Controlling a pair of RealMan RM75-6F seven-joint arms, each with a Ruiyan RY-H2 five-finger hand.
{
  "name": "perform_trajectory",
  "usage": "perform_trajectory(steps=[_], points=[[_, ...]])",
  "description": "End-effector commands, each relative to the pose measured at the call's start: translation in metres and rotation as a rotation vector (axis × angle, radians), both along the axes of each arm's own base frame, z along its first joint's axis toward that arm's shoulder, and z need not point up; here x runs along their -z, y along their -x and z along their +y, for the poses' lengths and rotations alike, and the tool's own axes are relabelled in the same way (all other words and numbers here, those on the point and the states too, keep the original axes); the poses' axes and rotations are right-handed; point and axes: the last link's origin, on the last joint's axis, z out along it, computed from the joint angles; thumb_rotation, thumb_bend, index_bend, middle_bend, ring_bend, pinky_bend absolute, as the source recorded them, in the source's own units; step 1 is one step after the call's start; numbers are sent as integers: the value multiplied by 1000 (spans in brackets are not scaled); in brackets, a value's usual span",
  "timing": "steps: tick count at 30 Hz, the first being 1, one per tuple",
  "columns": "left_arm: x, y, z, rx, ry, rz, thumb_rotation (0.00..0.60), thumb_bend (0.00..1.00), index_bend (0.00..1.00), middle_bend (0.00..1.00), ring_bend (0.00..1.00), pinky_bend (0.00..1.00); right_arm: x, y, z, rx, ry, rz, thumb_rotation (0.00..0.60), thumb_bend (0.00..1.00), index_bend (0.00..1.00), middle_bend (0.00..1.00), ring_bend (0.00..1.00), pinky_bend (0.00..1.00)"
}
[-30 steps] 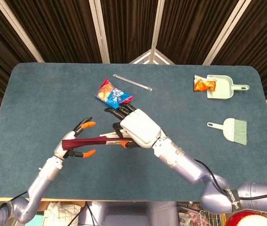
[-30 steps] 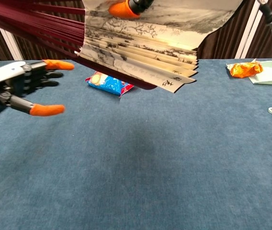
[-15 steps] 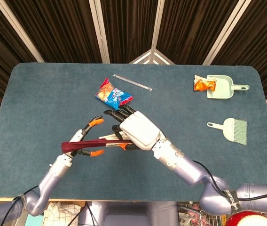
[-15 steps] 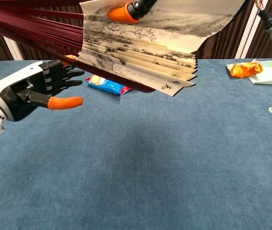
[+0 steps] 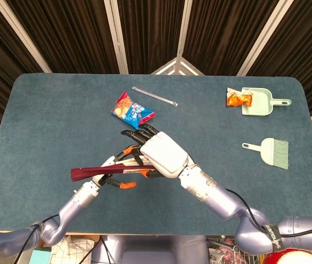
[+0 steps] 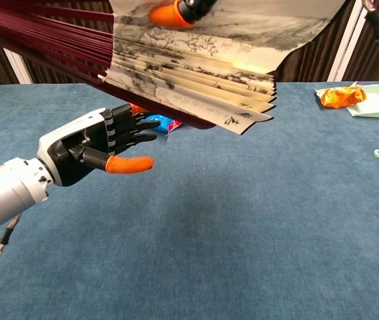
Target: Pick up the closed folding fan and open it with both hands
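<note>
Holding the folding fan (image 5: 98, 172) clamped above the table (image 5: 46, 115) in the head view, the right hand (image 5: 161, 155) grips it, while in the chest view the left hand (image 6: 89, 143) hovers beneath the partly spread fan (image 6: 189, 67), fingers apart and empty.

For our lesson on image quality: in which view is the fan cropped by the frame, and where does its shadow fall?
Chest view: the fan looms close and runs off the top edge, its soft shadow on the table beneath. Head view: the fan stays within the frame, evenly lit.
</note>
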Motion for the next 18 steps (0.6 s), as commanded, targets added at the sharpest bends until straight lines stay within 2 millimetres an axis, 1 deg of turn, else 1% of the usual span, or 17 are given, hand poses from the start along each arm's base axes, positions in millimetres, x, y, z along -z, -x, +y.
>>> perform_trajectory(steps=[1,5,8,18], points=[[-1,-7,3,-27,-24,-65,600,180,172,25,0,25,0,1,0,0,-2,0,600,446,732,162,226,151],[-3,-12,3,-50,-38,-120,600,194,208,44,0,25,0,2,0,-4,-2,1,600,446,732,162,226,151],[-3,-13,5,-57,-31,-125,600,236,234,64,0,25,-1,4,0,0,-1,2,600,446,732,162,226,151],[1,-13,5,-60,-24,-116,600,435,361,104,0,25,-1,9,-2,12,-1,-3,600,446,732,162,226,151]])
